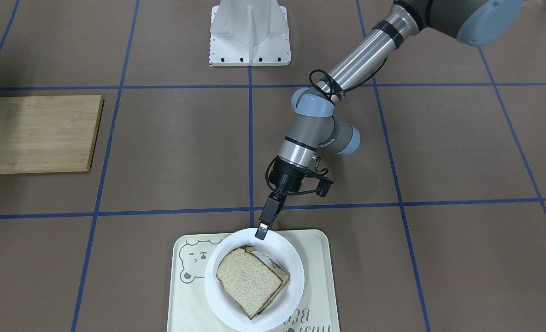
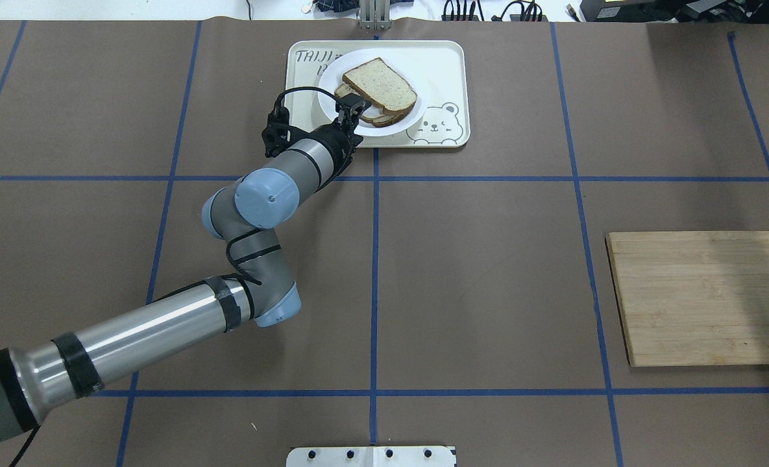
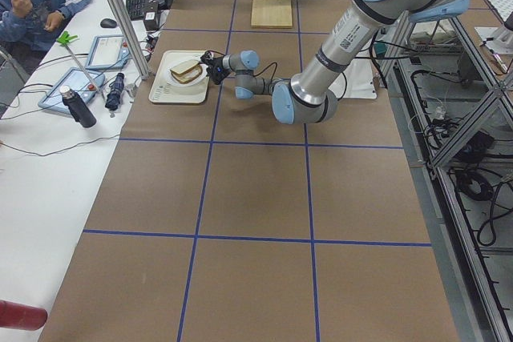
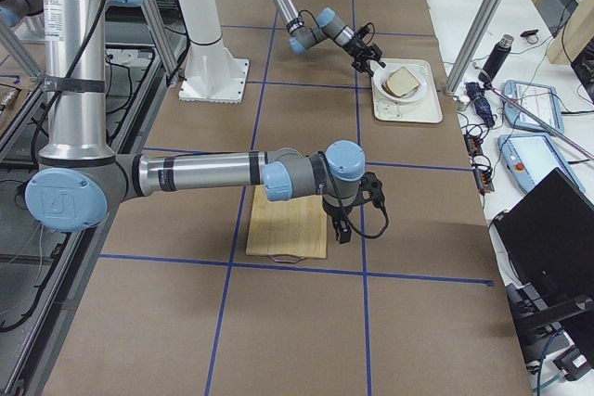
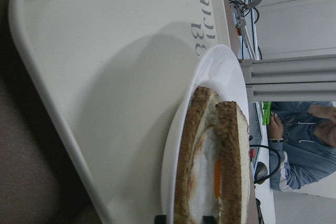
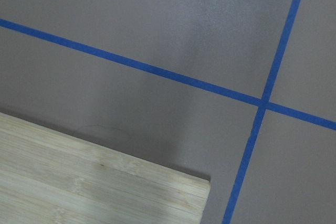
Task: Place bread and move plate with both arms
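Observation:
The plain bread (image 1: 247, 281) lies on top of an egg-topped slice (image 1: 282, 274) on the white plate (image 1: 296, 267), which stands on the cream bear tray (image 1: 185, 295). My left gripper (image 1: 261, 232) hangs at the plate's rim on the robot's side, tilted down, its jaws a little apart and holding nothing. In the overhead view it (image 2: 352, 107) sits at the edge of the bread (image 2: 381, 84). In the left wrist view the fingertips (image 5: 210, 217) just show beside the stacked slices (image 5: 233, 161). My right gripper (image 4: 341, 232) shows only from the side, over the wooden board's edge; it holds nothing, but I cannot tell whether it is open or closed.
A bamboo board (image 2: 705, 298) lies on the robot's right half of the table, its corner in the right wrist view (image 6: 79, 182). The white robot base (image 1: 249, 32) stands at the table's robot side. Bottles and tablets sit beyond the tray (image 3: 80, 106).

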You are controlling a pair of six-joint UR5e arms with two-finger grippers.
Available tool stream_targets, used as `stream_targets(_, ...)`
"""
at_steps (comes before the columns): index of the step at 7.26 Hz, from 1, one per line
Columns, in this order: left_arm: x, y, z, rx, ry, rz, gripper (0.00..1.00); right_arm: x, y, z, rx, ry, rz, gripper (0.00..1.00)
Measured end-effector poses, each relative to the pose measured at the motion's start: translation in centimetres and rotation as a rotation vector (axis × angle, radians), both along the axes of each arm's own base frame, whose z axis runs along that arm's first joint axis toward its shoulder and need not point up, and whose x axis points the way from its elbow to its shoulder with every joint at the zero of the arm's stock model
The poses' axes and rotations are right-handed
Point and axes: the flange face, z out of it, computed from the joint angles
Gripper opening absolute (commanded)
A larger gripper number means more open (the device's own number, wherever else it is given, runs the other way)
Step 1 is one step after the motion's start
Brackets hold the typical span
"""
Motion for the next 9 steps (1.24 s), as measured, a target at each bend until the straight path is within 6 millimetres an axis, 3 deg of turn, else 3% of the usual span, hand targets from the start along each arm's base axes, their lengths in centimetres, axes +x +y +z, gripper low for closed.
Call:
stream_targets(2, -6.2, 1.8, 2.3, 0.065, -0.004, 0.071, 0.98, -0.2, -0.4, -0.6, 0.004, -0.001, 0.004, 1.0)
stream_targets(3, -9.9, 1.8, 4.1, 0.085, -0.031, 0.113, 0.98, -0.3, -0.7, -1.0, 0.009, -0.002, 0.008, 1.0)
stream_targets(5, -19.2, 0.9, 8.7, 0.166, -0.232, 0.192, 0.98, -0.5, -1.3, -2.3, -0.001, -0.008, 0.039, 1.0)
stream_targets(7, -29.0, 0.4, 15.9, 0.262, -0.548, 0.212, 0.98, -1.0, -1.6, -4.2, -0.014, -0.018, 0.077, 1.0)
stream_targets(9, -38.7, -0.6, 23.5, 0.331, -0.968, 0.338, 0.98, -1.2, -2.0, -5.4, -0.011, -0.018, 0.095, 1.0)
